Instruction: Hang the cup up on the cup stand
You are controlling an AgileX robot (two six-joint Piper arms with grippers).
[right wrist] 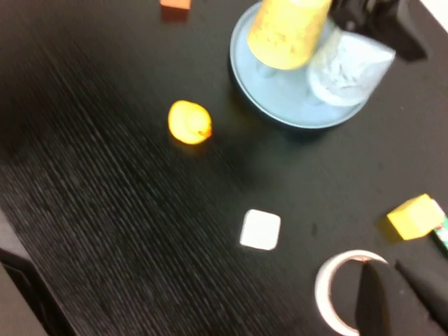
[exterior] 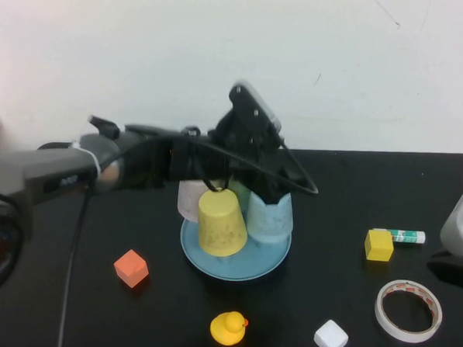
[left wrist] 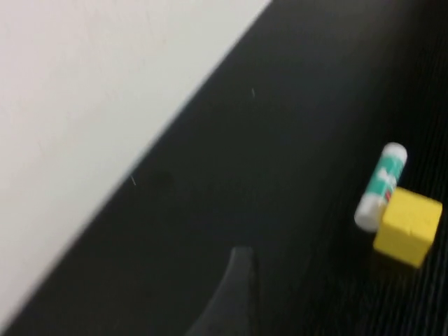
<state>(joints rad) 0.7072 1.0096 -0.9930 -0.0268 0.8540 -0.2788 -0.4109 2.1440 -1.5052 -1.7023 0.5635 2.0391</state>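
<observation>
The light blue cup (exterior: 269, 218) (right wrist: 346, 66) stands upside down on the right side of the cup stand (exterior: 238, 265) (right wrist: 280, 98), a round blue saucer base. My left gripper (exterior: 271, 189) (right wrist: 374, 21) hovers right over the cup's upturned bottom. It is open: the left wrist view shows only one of its fingers (left wrist: 236, 294), with bare table beside it and no cup between the jaws. My right gripper (right wrist: 381, 264) is shut and empty, parked at the table's right edge (exterior: 453, 267). The stand's pegs are hidden by cups.
A yellow cup (exterior: 222, 223) (right wrist: 287, 28) and a pale cup (exterior: 189, 200) also sit on the stand. Around it lie an orange cube (exterior: 131, 268), rubber duck (exterior: 228, 327), white cube (exterior: 331, 337), tape roll (exterior: 408, 310) (right wrist: 334, 294), yellow cube (exterior: 378, 245) (left wrist: 408, 225) and glue stick (exterior: 399, 236) (left wrist: 379, 185).
</observation>
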